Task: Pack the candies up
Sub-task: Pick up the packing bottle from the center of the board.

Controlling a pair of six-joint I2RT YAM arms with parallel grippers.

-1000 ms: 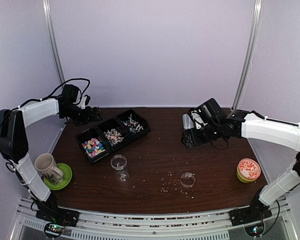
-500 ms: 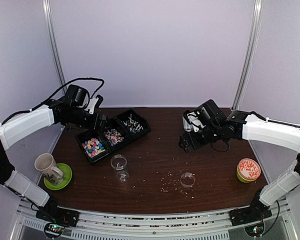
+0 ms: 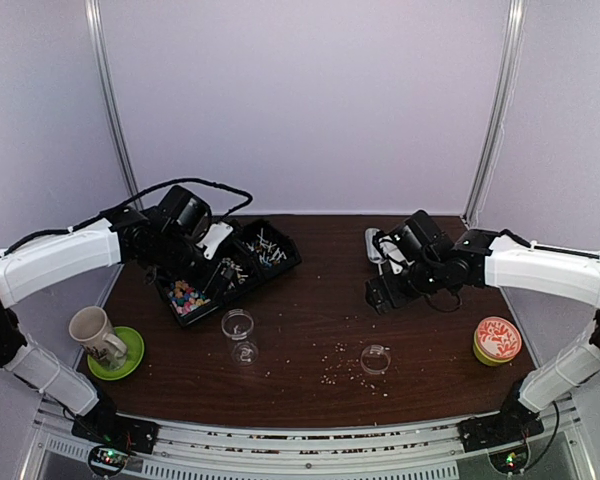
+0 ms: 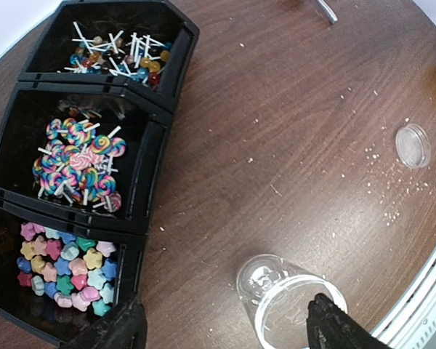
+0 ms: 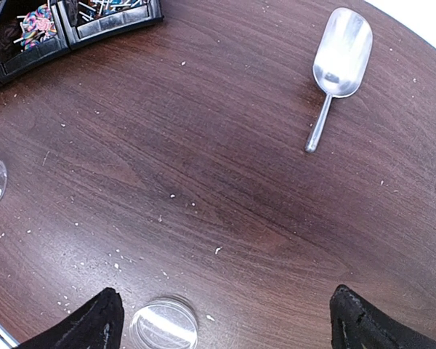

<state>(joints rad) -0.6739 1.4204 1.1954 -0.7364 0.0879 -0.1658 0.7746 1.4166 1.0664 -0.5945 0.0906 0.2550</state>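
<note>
three compartments of the black tray (image 4: 154, 156) hold the candies (image 4: 76, 163): star pieces (image 4: 65, 273) at one end, swirled lollipops in the middle, small white-stick ones (image 4: 116, 54) at the other end. your left tool (image 4: 229, 331) hangs with its fingers spread wide and empty, the tray's corner under one and the clear jar (image 4: 280, 302) upright below. your right tool (image 5: 225, 323) is spread wide too, gripping nothing, above the bench (image 5: 225, 182) near a clear lid (image 5: 163, 326), the metal scoop (image 5: 338, 65) farther off.
</note>
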